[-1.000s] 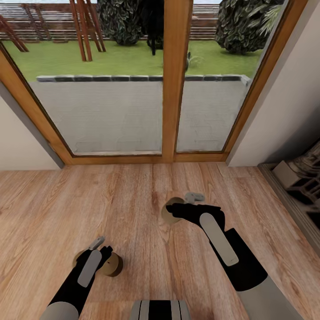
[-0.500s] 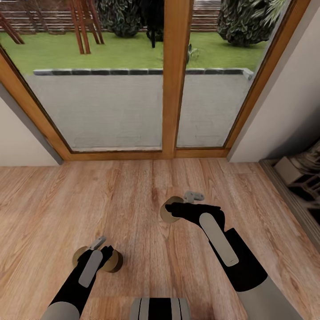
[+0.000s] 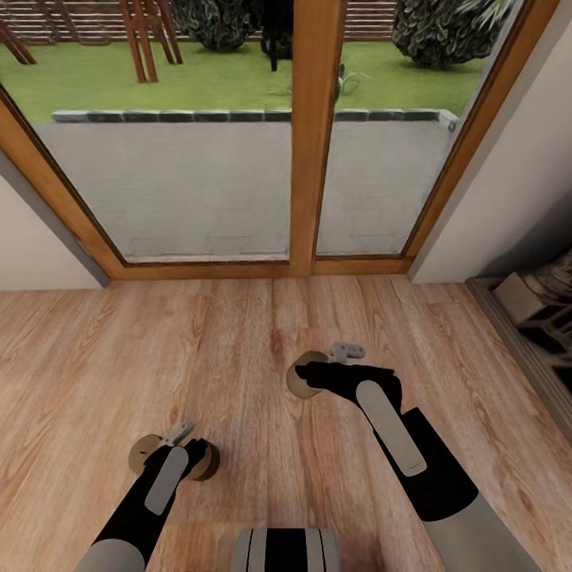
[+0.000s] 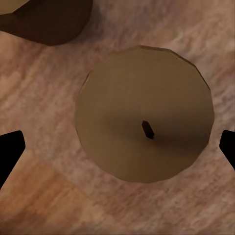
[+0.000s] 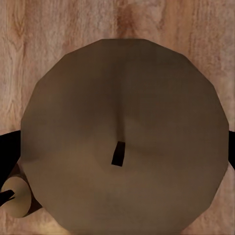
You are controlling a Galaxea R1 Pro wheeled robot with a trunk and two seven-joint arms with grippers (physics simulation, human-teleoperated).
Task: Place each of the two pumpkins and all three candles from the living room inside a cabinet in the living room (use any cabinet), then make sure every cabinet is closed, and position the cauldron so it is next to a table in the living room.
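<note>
1. My left gripper (image 3: 181, 451) hangs over the wood floor (image 3: 238, 349), with a brown candle (image 3: 200, 461) between its black fingertips (image 4: 11, 149).
2. In the left wrist view this candle (image 4: 144, 127) is a round tan disc with a short dark wick; the fingertips stand apart at both sides and I cannot tell if they touch it.
3. My right gripper (image 3: 318, 373) is closed on a second brown candle (image 3: 300, 383), which looks the same: many-sided, dull tan, dark wick (image 5: 117, 154).
4. One more small candle (image 3: 143, 451) is just beside the left one.
5. A glass door (image 3: 199, 183) is ahead.
</note>
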